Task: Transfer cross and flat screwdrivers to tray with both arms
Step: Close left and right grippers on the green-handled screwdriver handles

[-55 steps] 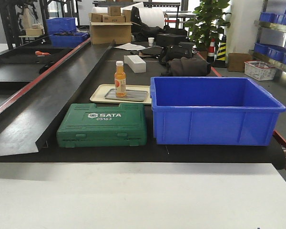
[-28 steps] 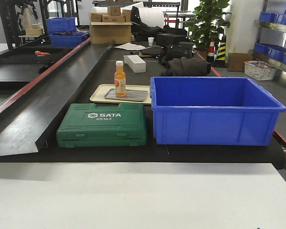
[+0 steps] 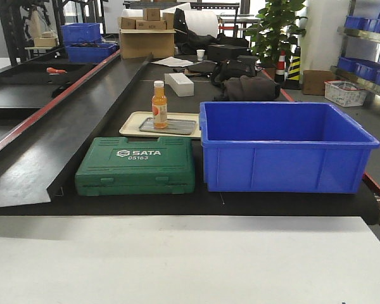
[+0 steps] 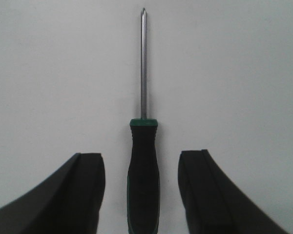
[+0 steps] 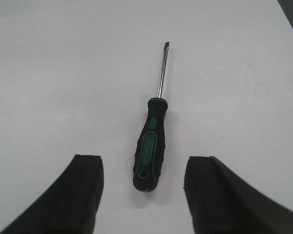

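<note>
Left claw: jaws wide, one on each side of the cross screwdriver handle, touching neither side. This screwdriver lies flat on the white tabletop, shaft pointing away from the claw.

Right claw: jaws wide, holding nothing. The flat screwdriver lies on the tabletop between and just ahead of the jaws, its tip tilted slightly right.

Bare tabletop surrounds both tools (its dark edge shows at the upper right corner of the right wrist view).

Past the tabletop's far edge, on a black surface, a green case and a blue bin stand side by side. The tray sits behind the case, just beside the bin, with a bottle upright on it.
</note>
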Robot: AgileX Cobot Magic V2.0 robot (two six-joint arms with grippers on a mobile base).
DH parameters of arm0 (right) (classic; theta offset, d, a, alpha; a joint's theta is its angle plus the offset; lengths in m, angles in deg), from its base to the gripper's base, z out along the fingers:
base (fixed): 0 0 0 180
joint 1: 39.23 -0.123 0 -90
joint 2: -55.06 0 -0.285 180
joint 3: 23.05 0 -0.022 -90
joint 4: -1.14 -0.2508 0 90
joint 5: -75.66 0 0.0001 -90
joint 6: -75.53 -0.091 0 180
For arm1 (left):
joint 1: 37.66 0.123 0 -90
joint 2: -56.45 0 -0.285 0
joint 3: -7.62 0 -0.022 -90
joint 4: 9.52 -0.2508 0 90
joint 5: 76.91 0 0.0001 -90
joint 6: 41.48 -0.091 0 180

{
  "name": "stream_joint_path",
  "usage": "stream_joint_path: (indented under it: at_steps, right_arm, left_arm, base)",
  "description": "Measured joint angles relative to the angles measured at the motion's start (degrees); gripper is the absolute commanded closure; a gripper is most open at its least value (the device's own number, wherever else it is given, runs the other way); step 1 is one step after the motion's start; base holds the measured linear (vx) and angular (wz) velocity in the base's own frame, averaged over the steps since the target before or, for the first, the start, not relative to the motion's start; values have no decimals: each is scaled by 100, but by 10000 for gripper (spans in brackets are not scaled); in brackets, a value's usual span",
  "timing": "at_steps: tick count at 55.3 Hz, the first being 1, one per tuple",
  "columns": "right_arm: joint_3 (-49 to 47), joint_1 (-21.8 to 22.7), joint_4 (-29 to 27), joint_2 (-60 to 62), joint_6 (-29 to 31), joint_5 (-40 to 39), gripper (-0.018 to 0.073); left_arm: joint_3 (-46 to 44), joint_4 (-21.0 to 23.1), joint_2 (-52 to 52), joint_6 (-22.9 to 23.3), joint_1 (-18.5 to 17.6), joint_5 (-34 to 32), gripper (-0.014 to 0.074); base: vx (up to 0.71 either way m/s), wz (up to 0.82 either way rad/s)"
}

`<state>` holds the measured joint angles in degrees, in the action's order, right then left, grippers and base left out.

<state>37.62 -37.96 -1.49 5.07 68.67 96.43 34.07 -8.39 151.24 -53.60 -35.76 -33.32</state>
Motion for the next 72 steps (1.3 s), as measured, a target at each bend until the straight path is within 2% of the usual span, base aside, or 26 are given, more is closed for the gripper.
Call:
stream_joint_path:
  at_steps: [19, 46, 62, 67, 72]
  right_arm:
    - [0, 0, 0, 0, 0, 0, 97]
    - [0, 0, 0, 0, -2, -13, 99]
    - [0, 0, -17, 0, 23, -328, 99]
    - [-128, 53, -24, -106, -4, 47, 99]
    - [-479, 226, -24, -468, -174, 811, 99]
  left_arm:
    - [1, 0, 993, -334, 0, -244, 125]
    - [-45, -4, 1679, -367, 0, -386, 125]
    - [-45, -4, 1827, -367, 0, -396, 125]
    - [-45, -4, 1827, -367, 0, -387, 125]
    - [-45, -4, 1827, -367, 0, -374, 125]
  base:
    - [0, 0]
    - [0, 0]
    - [0, 0]
    - [0, 0]
    - [0, 0]
